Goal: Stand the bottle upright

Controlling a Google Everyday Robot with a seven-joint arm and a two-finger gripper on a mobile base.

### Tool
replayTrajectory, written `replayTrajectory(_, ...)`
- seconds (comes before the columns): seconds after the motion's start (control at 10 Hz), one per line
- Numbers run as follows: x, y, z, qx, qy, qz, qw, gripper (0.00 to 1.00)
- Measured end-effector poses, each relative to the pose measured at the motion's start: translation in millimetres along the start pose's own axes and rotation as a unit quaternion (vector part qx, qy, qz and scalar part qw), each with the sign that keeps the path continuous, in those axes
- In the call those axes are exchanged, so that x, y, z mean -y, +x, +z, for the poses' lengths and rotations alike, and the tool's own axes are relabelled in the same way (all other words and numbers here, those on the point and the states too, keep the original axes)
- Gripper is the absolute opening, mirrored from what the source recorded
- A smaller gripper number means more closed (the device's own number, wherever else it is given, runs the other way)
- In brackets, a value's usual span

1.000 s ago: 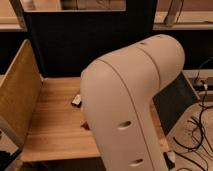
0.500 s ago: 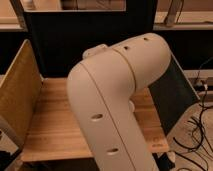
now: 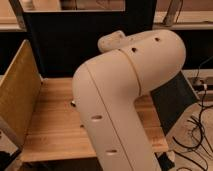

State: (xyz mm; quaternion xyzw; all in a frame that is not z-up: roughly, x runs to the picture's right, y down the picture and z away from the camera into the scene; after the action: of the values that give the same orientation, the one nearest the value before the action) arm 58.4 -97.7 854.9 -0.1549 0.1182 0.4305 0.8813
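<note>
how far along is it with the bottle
Done: nothing that shows. In hand: the arm hangs over the table and hides its middle. The hand is out of view behind the arm, so no grip shows. A small dark thing peeks out at the arm's left edge, too hidden to call it the bottle. Left, as far as can be told: grasping the bottle and standing it up.

The arm point(image 3: 127, 100) hides the middle of your worktop point(image 3: 50, 127); the pincer is out of sight behind it, and so is the bottle.
</note>
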Motion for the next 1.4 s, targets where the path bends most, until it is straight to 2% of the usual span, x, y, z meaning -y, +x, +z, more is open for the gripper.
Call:
replayTrajectory(0.3,-2.7,-0.2,1.3,-0.001,-0.001,-0.003,1.0000,0.79)
replayTrajectory(0.5,-26.9,-6.0,23.1,-0.009,-0.012,-0.012,0.9998,0.79)
replayTrajectory(0.6,-35.9,-10.6,40.5,-0.009,-0.019,-0.016,0.9996,0.79)
replayTrajectory(0.8,-34.1,-21.8,66.1,-0.004,-0.025,-0.025,0.9994,0.79)
replayTrajectory(1.0,-27.4,-37.5,81.8,0.003,-0.028,-0.028,0.9992,0.79)
replayTrajectory(1.2,-20.4,-53.5,88.6,0.015,-0.031,-0.025,0.9991,0.79)
replayTrajectory(1.4,-26.5,-68.3,101.2,0.019,-0.044,-0.026,0.9985,0.79)
